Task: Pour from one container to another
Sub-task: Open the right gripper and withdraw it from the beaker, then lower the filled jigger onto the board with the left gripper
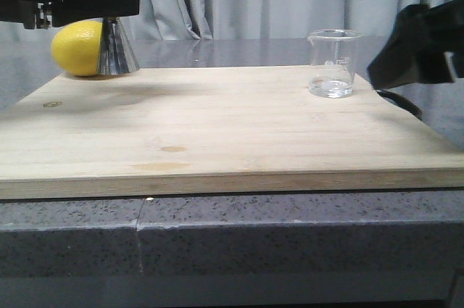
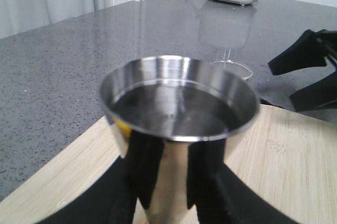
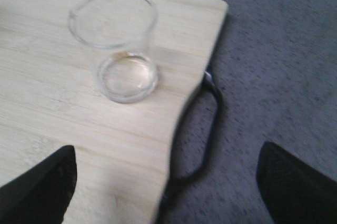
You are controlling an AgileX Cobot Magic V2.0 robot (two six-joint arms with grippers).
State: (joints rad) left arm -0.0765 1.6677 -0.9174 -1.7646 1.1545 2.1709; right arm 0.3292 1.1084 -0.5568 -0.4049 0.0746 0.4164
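One clear beaker [image 1: 333,62] stands upright near the right rear corner of the wooden board [image 1: 217,134], apparently nearly empty, with the right gripper [image 3: 163,182] spread wide and close by, not touching it. The left gripper [image 2: 168,182] clamps the steel cup [image 2: 179,124] (beside a lemon [image 1: 76,48]). To go well, the right gripper should draw away clear, leaving the beaker standing on the board.

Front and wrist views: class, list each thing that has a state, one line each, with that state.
Jigger: upright, held by the left hand, no liquid seen inside.
Beaker: upright on the board, free, nearly empty.
Right hand: open, beside the beaker.
Lemon: resting behind the jigger.
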